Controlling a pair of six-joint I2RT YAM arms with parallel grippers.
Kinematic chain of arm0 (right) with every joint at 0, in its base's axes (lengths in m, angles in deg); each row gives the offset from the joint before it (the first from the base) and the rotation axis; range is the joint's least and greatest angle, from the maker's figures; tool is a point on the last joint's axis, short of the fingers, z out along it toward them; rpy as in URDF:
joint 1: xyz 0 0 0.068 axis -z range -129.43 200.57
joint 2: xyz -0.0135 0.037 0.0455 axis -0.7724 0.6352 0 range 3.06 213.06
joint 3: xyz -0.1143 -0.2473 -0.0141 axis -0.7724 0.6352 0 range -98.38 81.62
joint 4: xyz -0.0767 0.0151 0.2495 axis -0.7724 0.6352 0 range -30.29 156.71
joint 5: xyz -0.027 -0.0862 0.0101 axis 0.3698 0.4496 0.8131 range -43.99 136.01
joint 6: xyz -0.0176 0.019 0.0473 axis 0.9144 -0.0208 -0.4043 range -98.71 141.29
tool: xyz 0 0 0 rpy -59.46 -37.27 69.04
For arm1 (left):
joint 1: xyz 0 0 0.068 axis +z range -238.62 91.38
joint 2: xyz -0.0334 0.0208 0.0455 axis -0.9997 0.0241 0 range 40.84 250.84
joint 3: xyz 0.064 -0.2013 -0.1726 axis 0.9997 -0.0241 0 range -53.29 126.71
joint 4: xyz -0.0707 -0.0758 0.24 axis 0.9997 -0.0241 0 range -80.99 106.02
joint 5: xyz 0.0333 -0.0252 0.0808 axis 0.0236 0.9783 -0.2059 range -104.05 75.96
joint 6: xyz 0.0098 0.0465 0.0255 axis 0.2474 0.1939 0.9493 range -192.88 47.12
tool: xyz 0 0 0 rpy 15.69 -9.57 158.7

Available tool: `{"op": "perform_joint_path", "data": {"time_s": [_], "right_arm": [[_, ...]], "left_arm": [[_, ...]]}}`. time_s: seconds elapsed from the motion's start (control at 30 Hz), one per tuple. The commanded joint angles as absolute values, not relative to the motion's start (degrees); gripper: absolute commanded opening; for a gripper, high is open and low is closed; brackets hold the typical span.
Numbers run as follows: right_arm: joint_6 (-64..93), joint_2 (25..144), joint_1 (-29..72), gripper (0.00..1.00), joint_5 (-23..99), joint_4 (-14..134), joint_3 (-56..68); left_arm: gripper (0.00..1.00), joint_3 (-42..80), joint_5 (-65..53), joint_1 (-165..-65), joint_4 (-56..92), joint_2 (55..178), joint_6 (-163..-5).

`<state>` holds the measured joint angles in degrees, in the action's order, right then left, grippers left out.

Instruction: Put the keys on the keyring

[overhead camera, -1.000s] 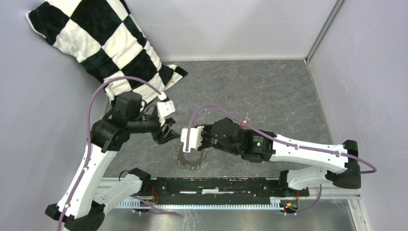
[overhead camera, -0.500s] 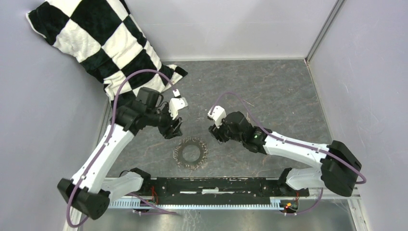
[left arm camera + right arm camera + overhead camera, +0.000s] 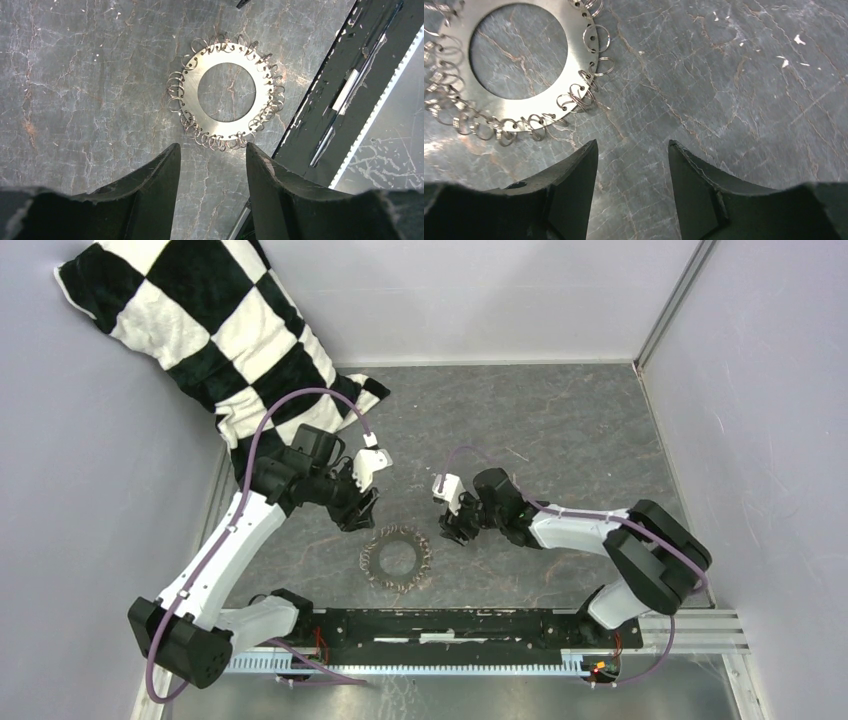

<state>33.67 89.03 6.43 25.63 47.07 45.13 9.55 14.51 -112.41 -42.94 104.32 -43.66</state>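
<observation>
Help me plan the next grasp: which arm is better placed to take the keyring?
Right, probably: the open right tool is low over the worktop, close beside the keyring, while the open left tool is still well above the worktop.

No readable text, label, brand, number or sign in any of the three views. Only plain bright metal on the keyring [image 3: 227,129] and veined grey stone pattern on the worktop [image 3: 560,420], with no lettering on either.
</observation>
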Motion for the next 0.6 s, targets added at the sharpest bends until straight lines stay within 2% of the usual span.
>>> {"op": "perform_joint_path", "data": {"time_s": [0.0,0.2,0.33,0.57], "right_arm": [[41.80,93.24,6.20,0.61,23.06,40.80,43.44],[46.75,96.81,6.16,0.61,19.55,35.86,44.00],[49.77,99.13,6.18,0.54,14.90,36.47,41.83],[51.79,101.74,4.42,0.49,10.85,36.80,41.46]], "left_arm": [[0.57,9.16,13.97,-112.08,-43.71,102.30,-40.21],[0.57,8.93,14.49,-112.09,-43.48,101.14,-40.50],[0.58,9.40,14.64,-112.08,-43.22,101.39,-41.36],[0.58,10.15,14.01,-112.09,-43.22,101.39,-41.50]]}}
